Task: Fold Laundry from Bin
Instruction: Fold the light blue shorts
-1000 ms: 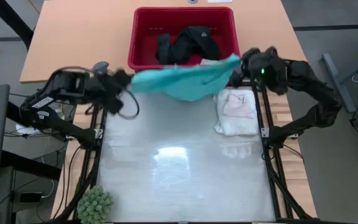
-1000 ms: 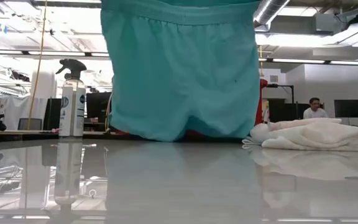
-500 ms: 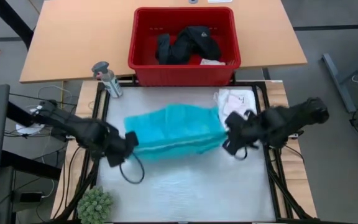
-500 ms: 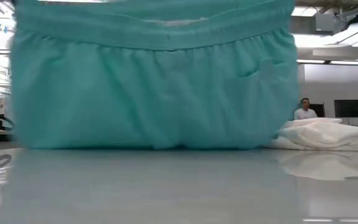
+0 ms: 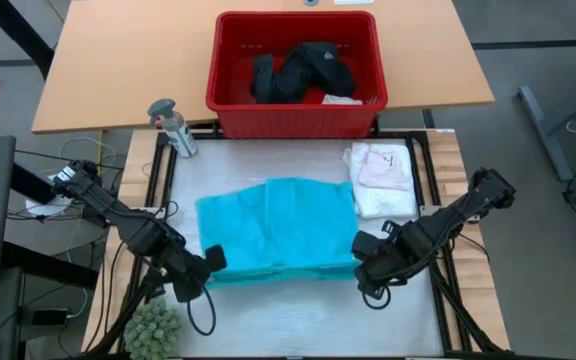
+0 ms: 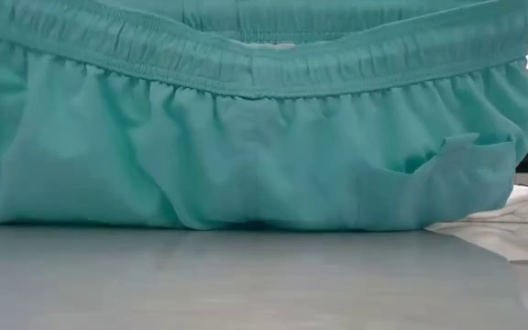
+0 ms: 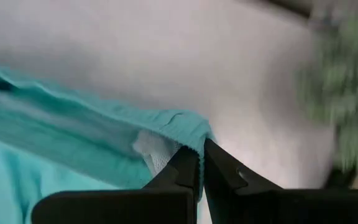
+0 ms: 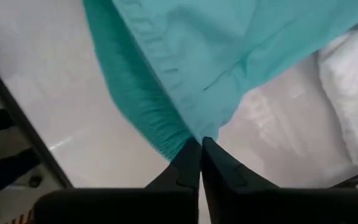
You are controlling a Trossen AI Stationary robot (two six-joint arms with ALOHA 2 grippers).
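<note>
A turquoise garment (image 5: pixel 278 225) with a gathered elastic band (image 6: pixel 246 73) lies spread on the table's middle. Its band edge faces the near side and is held up a little. My left gripper (image 5: pixel 208 262) is shut on the band's left end, and my right gripper (image 5: pixel 360 262) is shut on its right end. The red bin (image 5: pixel 293 112) stands beyond the table's far edge with black clothing (image 5: pixel 303 70) inside. A folded white and pale pink pile (image 5: pixel 380 180) rests on the table at the right. My left gripper pinches the band's left corner (image 7: pixel 188 134) between its two fingertips, beside a white label, coming steeply from above. That corner is raised while the cloth behind it lies on the table. My right gripper pinches the band's right corner (image 8: pixel 188 134) between its fingertips, pointing nearly straight down. The corner is lifted and the band runs between both grippers with a slight sag.
A spray bottle (image 5: pixel 171 125) stands at the far left corner of the table. A small green plant (image 5: pixel 153 328) sits at the near left corner, close to my left arm. Bare table surface (image 5: pixel 298 315) lies in front of the garment.
Both grippers have travelled from just in front of the bin toward the near edge and downward, tipping to point down. The turquoise garment, first hanging between them, has been drawn over the table and laid flat, its far part resting there and its band still raised.
</note>
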